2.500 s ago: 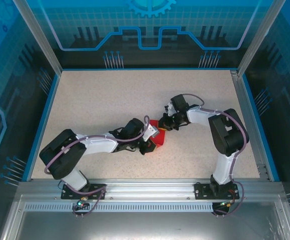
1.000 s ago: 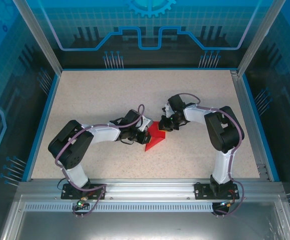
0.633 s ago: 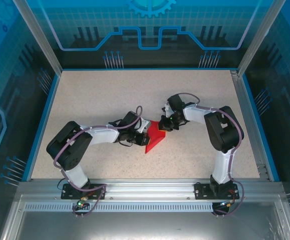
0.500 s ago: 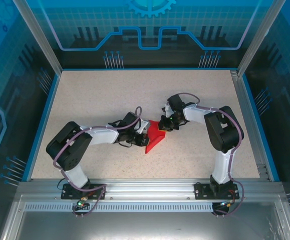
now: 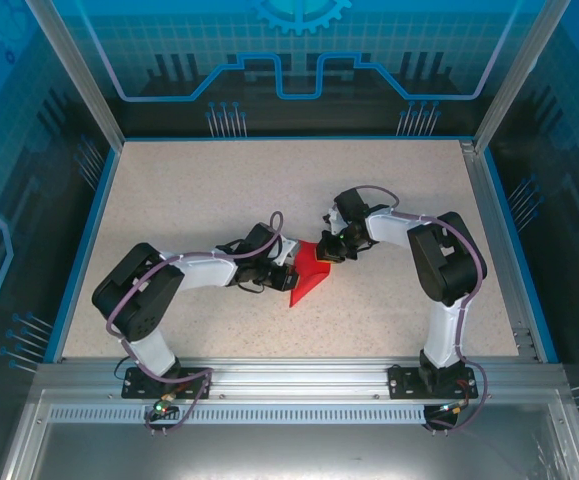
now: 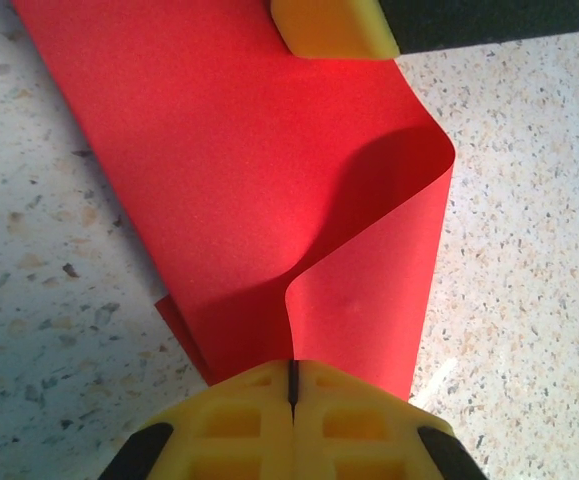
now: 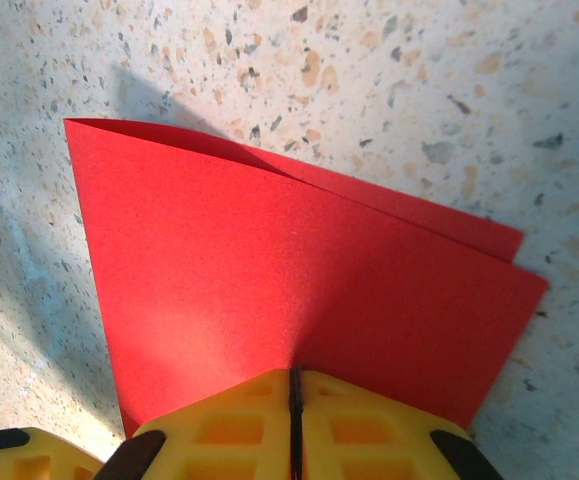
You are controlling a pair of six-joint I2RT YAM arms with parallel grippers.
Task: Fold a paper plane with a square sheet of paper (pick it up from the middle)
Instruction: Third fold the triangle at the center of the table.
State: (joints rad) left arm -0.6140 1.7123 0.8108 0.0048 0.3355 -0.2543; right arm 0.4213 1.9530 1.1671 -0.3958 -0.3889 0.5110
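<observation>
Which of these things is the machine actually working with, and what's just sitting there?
Part of the job:
- the red sheet of paper, already partly folded
- the left arm and the right arm, each with its jaws shut on the paper

Just surroundings:
- the speckled table
- the blue walls around it

Holds both arms low over the table, elbows bent, forearms aimed inward at each other. Has the left pincer [image 5: 287, 272] [image 6: 292, 375] pressed fully together on one edge of the sheet of paper [image 6: 269, 160], yellow fingers meeting in a thin seam. Has the right pincer [image 5: 327, 252] [image 7: 294, 385] likewise clamped on the opposite edge, just beside the left one.
</observation>
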